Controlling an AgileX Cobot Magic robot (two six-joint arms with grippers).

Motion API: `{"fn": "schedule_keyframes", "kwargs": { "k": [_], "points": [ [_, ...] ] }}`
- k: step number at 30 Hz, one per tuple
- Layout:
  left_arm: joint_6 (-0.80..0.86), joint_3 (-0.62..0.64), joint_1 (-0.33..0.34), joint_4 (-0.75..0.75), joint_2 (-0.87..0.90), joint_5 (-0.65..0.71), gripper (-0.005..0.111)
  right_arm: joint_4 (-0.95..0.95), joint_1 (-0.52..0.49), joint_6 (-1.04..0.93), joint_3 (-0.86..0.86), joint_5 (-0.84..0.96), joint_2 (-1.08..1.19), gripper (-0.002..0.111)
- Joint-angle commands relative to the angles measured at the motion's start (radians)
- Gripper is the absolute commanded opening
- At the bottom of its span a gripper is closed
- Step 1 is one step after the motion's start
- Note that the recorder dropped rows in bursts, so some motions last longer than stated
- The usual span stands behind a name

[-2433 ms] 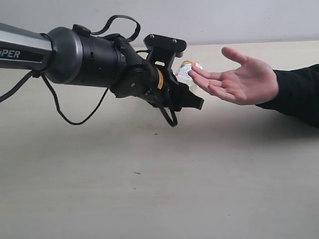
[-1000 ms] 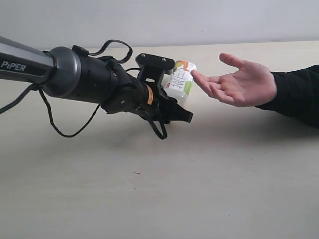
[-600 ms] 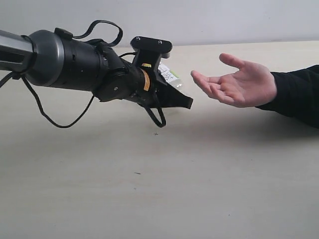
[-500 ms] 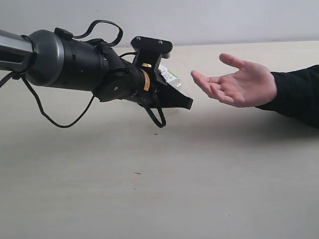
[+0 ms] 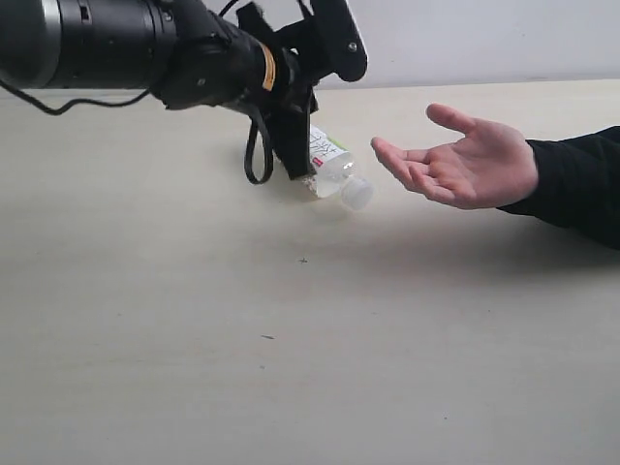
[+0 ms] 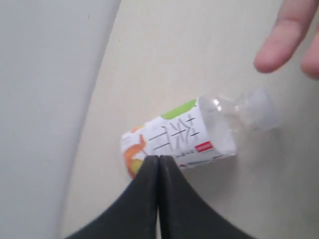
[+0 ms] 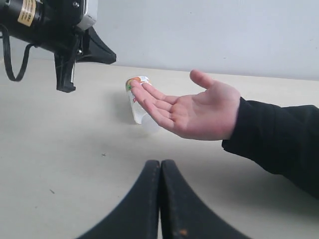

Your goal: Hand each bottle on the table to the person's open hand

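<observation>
One whitish bottle (image 5: 329,165) with a green-white label lies on its side on the table (image 5: 291,368). Its pale cap points toward the person's open hand (image 5: 475,160), just short of the fingertips. My left gripper (image 5: 298,170) hangs above the bottle's base end, pointing down, shut and empty. In the left wrist view its closed tips (image 6: 159,158) sit just over the bottle (image 6: 194,137), with fingertips of the hand (image 6: 281,40) beyond. My right gripper (image 7: 160,162) is shut and empty, low over the table, facing the hand (image 7: 199,112) and the bottle (image 7: 135,102) behind its fingers.
The person's black sleeve (image 5: 581,184) rests along the right side of the table. The thick black left arm (image 5: 116,44) with a hanging cable loop (image 5: 257,155) fills the upper left. A pale wall (image 5: 484,39) backs the table.
The left gripper has closed and lifted up over the bottle with nothing in it. The bottle it carried toward the hand now lies on the table by the fingertips. The hand has not moved.
</observation>
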Motion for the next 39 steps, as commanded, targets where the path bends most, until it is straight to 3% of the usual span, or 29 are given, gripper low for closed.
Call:
{"fn": "schedule_keyframes", "kwargs": {
  "k": [1, 7, 10, 14, 25, 27, 30, 34, 36, 39],
  "points": [
    [0.348, -0.172, 0.017, -0.069, 0.051, 0.197, 0.0, -0.005, 0.001, -0.004, 0.002, -0.008, -0.004, 0.0],
    [0.75, -0.533, 0.09, -0.291, 0.217, 0.567, 0.0, -0.005, 0.001, -0.004, 0.002, -0.008, -0.004, 0.0],
    [0.92, -0.781, 0.104, -0.304, 0.357, 0.669, 0.0, -0.005, 0.001, -0.004, 0.002, -0.008, -0.004, 0.0],
    [1.129, -0.961, 0.083, -0.291, 0.495, 0.856, 0.0, -0.005, 0.001, -0.004, 0.002, -0.008, -0.004, 0.0],
    [1.167, -0.994, 0.082, -0.278, 0.578, 0.853, 0.001, -0.005, 0.001, -0.004, 0.002, -0.008, -0.004, 0.0],
    [1.147, -0.994, 0.082, -0.278, 0.578, 0.843, 0.008, -0.005, 0.001, -0.004, 0.002, -0.008, -0.004, 0.0],
    [1.128, -0.994, 0.082, -0.278, 0.578, 0.819, 0.031, -0.005, 0.001, -0.004, 0.002, -0.008, -0.004, 0.0],
    [1.118, -0.994, 0.082, -0.286, 0.578, 0.766, 0.075, -0.005, 0.001, -0.004, 0.002, -0.008, -0.004, 0.0],
    [1.089, -0.994, 0.082, -0.305, 0.578, 0.727, 0.082, -0.005, 0.001, -0.004, 0.002, -0.008, -0.004, 0.0],
    [1.113, -0.994, 0.082, -0.327, 0.579, 0.717, 0.082, -0.005, 0.001, -0.004, 0.002, -0.008, -0.004, 0.0]
  ]
}}
